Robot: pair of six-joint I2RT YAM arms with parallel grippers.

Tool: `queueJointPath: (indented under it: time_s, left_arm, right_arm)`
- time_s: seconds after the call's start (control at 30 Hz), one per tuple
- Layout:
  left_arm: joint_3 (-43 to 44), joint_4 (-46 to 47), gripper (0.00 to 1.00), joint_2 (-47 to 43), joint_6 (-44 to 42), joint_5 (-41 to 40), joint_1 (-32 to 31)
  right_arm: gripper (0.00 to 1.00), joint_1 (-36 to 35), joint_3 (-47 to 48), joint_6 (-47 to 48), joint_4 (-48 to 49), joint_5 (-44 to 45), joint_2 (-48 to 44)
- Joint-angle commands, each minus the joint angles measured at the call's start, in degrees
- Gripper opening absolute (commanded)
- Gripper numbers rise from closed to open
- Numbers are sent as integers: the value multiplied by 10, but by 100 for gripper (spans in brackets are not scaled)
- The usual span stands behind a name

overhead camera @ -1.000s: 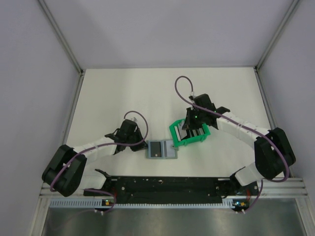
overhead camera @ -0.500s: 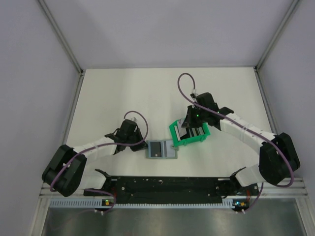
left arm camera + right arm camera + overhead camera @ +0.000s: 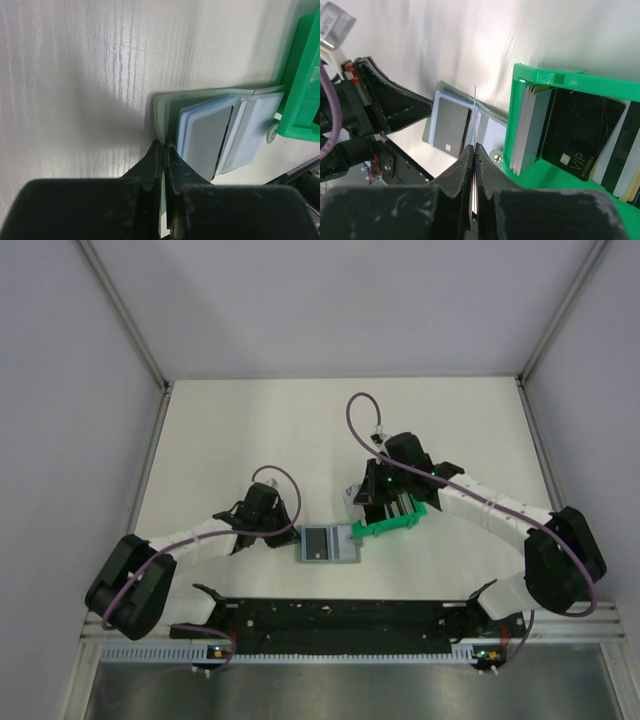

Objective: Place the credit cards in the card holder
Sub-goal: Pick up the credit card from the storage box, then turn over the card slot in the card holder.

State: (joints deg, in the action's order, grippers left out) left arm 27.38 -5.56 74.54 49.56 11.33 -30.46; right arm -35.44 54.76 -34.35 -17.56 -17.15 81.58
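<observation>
1. Here, in the top view, the open card holder (image 3: 328, 543) lies flat on the white tabletop (image 3: 230, 440) at lower centre of frame. Its right edge is just beside a green bin (image 3: 395, 522).
2. Left claw (image 3: 163, 146), at lower centre of the left-wrist view, is clenched, tips pinching the holder's grey-green edge on its left side.
3. The holder's inside is light blue w/ clear sleeves. A grey card (image 3: 204, 142) sits in the sleeve on the picture's left.
4. Right claw (image 3: 474, 147), at bottom centre of the right-wrist view, is clenched on a thin whitish card (image 3: 475, 107). The card is seen edge-on, upright, clear of the tabletop.
5. In that view the held card stands over the holder's right half, just left of the bin's wall.
6. The bin holds more cards on edge: a whitish stack (image 3: 527, 132) at its left, and a black card (image 3: 575, 135) marked VIP to the right of it.
</observation>
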Motion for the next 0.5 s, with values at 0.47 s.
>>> queueJointPath:
  time_s: [0.47]
  left_arm:
    - [17,12,0,1,-7,13,1]
  right_arm:
    - [0,-9,-26,135,-62,20,-25]
